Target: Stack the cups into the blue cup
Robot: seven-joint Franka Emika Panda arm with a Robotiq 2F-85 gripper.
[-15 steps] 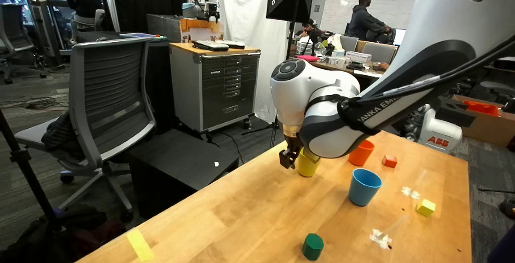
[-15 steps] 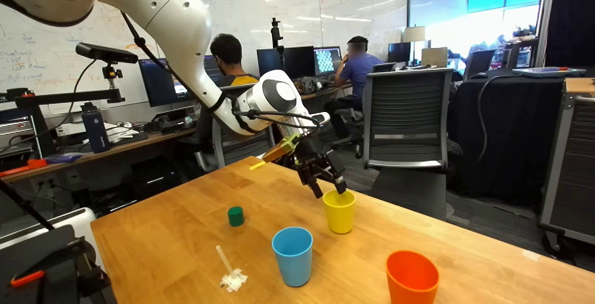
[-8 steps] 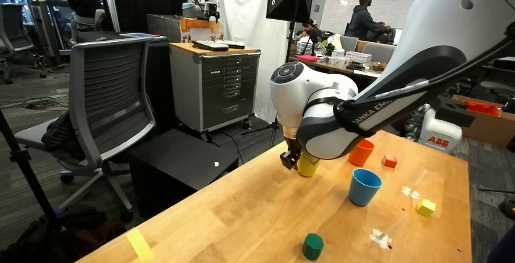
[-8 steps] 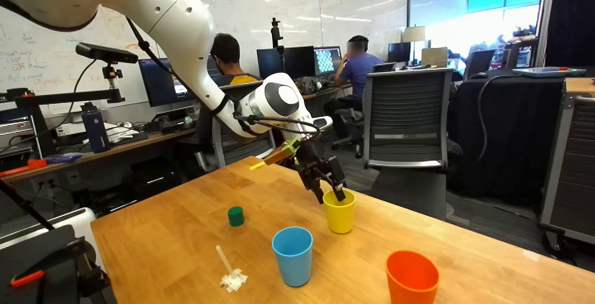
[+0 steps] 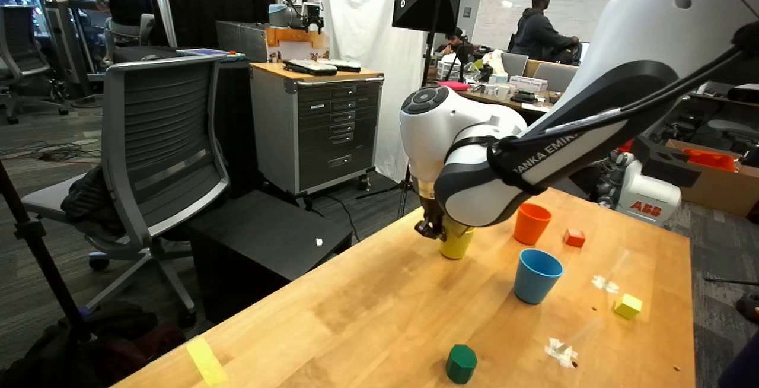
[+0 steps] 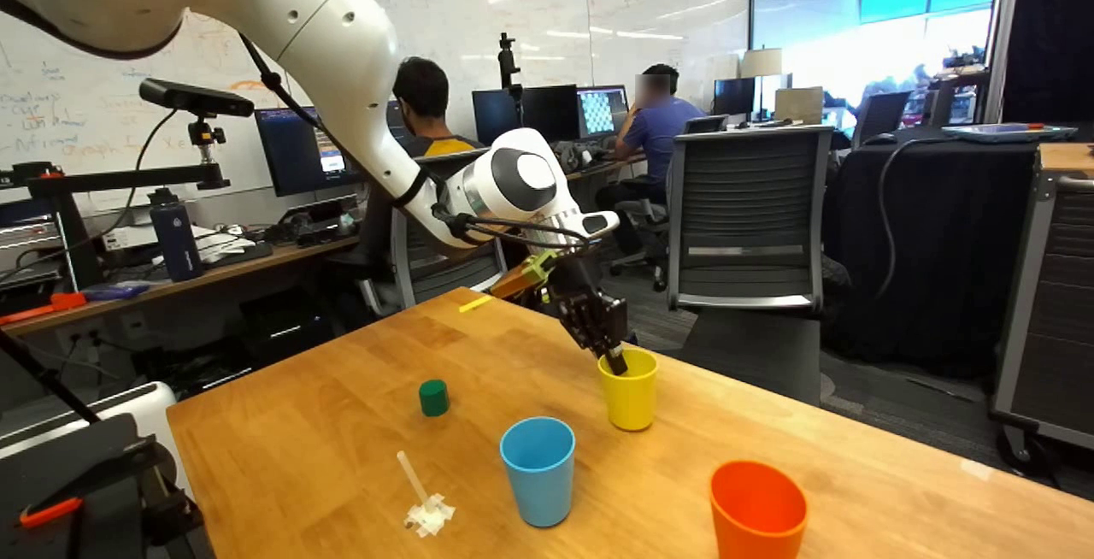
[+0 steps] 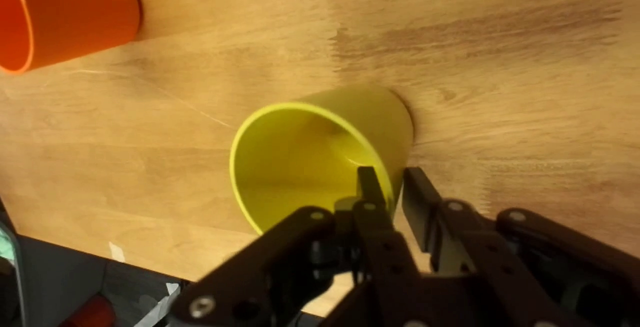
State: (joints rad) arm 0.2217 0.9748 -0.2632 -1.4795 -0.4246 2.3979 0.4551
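So gripper (image 7: 390,176) straddles yel. cup (image 7: 320,152) rim, can't tell if it's clamped. Wrist view crops org.-red cup (image 7: 80,14); blue cup (image 6: 538,473), on tbl. (image 6: 325,439), shows in both exterior views only.

The arm (image 6: 359,102) I was running from afar was white and smoothly rounded, with dark grey panels (image 5: 640,76) and lettering (image 5: 545,153) that I could read only as "ANKA EMI". I saw black cables (image 5: 670,92) running along it, black bands (image 6: 410,187), a dark grey oval button pad (image 5: 424,99) on the wrist (image 5: 431,145), a gold-toned collar (image 5: 423,190) beneath, a yellow-green bracket (image 6: 539,266), and black, jointed jaws with round metal screws (image 7: 202,307).
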